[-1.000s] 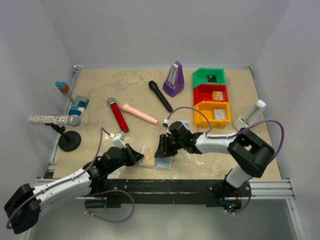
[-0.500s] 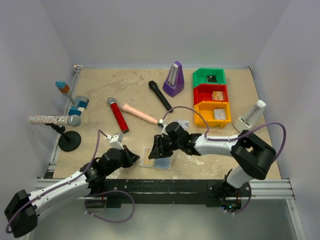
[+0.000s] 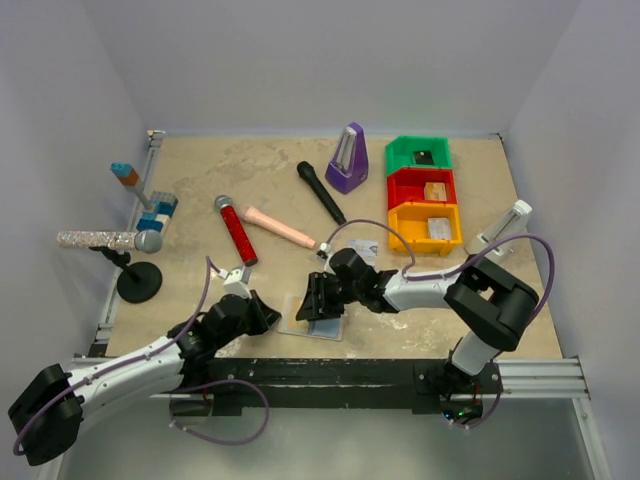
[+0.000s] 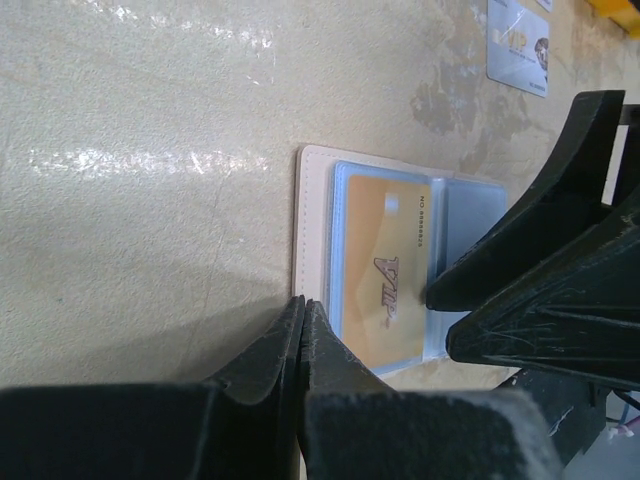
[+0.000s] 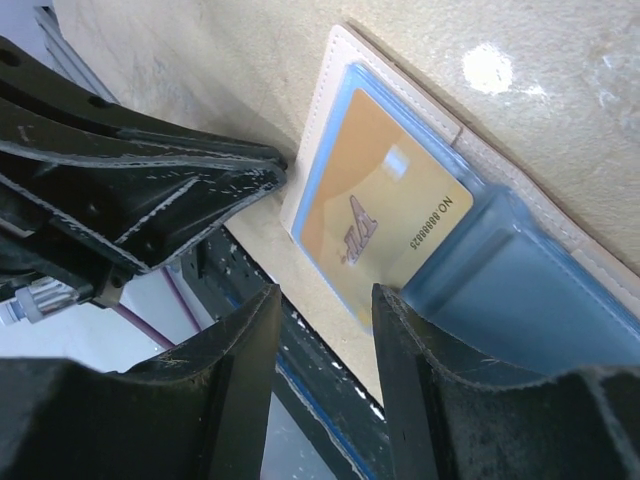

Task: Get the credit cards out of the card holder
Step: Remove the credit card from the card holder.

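Note:
The card holder (image 3: 325, 328) lies open and flat near the table's front edge, light blue inside with tan edging (image 4: 312, 200) (image 5: 330, 70). An orange-tan credit card (image 4: 388, 260) (image 5: 375, 200) sits in its left pocket. A pale silver card (image 3: 365, 250) (image 4: 517, 45) lies loose on the table behind it. My left gripper (image 3: 268, 317) (image 4: 303, 303) is shut with nothing in it, its tips at the holder's tan left edge. My right gripper (image 3: 316, 303) (image 5: 325, 300) hangs open over the holder's near edge, one finger (image 5: 400, 320) beside the orange card's corner.
Green (image 3: 418, 155), red (image 3: 424, 188) and yellow (image 3: 427, 227) bins stand at the back right, beside a purple metronome (image 3: 347, 160). A black microphone (image 3: 320, 192), a red one (image 3: 236, 230) and a pink cylinder (image 3: 280, 227) lie mid-table. A glitter microphone on a stand (image 3: 110, 240) is at the left.
My right gripper has opened wider and slid a little left over the holder. The left gripper stays shut at the holder's left edge.

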Action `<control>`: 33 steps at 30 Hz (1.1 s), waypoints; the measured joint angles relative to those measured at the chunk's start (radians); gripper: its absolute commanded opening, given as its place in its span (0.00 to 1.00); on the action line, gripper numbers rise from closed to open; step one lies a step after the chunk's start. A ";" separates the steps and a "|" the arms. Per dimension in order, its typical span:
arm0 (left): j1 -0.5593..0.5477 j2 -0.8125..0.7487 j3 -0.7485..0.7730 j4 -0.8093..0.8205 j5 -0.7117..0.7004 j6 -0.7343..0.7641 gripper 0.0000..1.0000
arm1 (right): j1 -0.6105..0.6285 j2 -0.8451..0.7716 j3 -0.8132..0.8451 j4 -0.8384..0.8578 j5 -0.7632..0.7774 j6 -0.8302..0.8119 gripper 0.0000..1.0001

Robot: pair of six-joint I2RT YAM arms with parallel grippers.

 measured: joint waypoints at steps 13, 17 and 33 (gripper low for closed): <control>0.000 -0.056 0.000 -0.005 0.000 0.001 0.00 | 0.000 -0.001 -0.038 0.014 0.000 0.010 0.47; 0.000 -0.054 0.000 -0.005 0.000 0.004 0.00 | 0.000 -0.001 -0.038 0.016 0.000 0.011 0.47; 0.000 0.007 0.000 0.030 0.036 0.004 0.00 | 0.000 0.019 -0.045 0.094 0.000 0.060 0.47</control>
